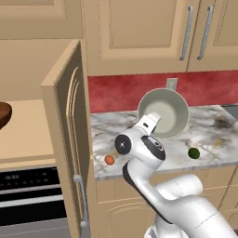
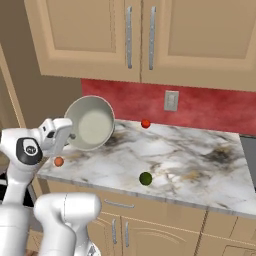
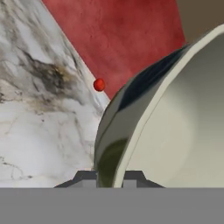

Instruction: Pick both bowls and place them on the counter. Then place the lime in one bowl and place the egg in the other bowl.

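- The claw (image 3: 109, 177) is pinched shut on the rim of the pale grey-green bowl (image 1: 163, 113), one tip on each side of the wall. The bowl hangs tipped on edge above the marbled surface (image 2: 190, 160), its mouth turned toward the cameras.
- The lime (image 1: 194, 153) and the egg (image 1: 109, 160) both lie loose on the surface, well apart, the egg near the front edge on the cabinet-door side.
- Risk, as a judgement: a thin rim grip on a tilted bowl could let it swing or slip. If released while tipped, it might roll or wobble and knock the egg off the near edge.
- Lowering it too close to the egg could also push that small ball away.
- The left base view shows the dark brown wooden bowl (image 1: 3, 114) on the tan shelf behind the open cabinet door (image 1: 69, 130), not yet brought to the surface.
- The right base view shows a small red ball (image 2: 145, 123) by the backsplash; the hand view gives the finger tips straddling the rim.
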Robot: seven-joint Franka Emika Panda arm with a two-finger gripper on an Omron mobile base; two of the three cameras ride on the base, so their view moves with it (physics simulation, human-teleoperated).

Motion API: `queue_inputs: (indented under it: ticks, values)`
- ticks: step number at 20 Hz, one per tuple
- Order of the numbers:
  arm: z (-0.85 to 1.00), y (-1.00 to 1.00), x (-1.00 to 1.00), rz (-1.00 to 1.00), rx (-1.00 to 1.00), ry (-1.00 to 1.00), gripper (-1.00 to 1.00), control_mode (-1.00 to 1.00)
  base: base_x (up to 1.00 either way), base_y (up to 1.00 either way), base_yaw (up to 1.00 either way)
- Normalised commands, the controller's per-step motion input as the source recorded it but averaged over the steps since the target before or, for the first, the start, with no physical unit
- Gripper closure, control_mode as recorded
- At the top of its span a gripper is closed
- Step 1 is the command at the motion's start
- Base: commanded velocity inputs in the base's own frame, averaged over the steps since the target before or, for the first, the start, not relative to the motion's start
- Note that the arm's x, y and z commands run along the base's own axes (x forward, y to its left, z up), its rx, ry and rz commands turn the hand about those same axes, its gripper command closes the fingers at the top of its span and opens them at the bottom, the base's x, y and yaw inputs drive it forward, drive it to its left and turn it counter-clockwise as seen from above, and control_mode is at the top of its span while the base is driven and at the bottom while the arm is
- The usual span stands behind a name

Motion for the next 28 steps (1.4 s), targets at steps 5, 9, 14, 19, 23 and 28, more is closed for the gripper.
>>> queue_inputs:
  ticks: [5,9,14,19,23,28]
  values:
    - [-0.34,-0.28,0.37,0.06,0.09,0.05,1.00,-1.00,0.00,0.00,0.00]
    - [-0.25,-0.08,0.46,0.07,0.04,0.06,1.00,-1.00,0.00,0.00,0.00]
    - [-0.19,-0.03,0.46,0.09,0.05,0.01,1.00,-1.00,0.00,0.00,0.00]
    - [-0.14,0.00,0.37,0.08,0.00,0.05,1.00,-1.00,0.00,0.00,0.00]
    - [0.14,-0.03,-0.02,0.00,0.00,0.04,1.00,-1.00,0.00,0.00,0.00]
    - [0.03,0.04,-0.11,0.00,-0.09,0.19,1.00,-1.00,0.00,0.00,0.00]
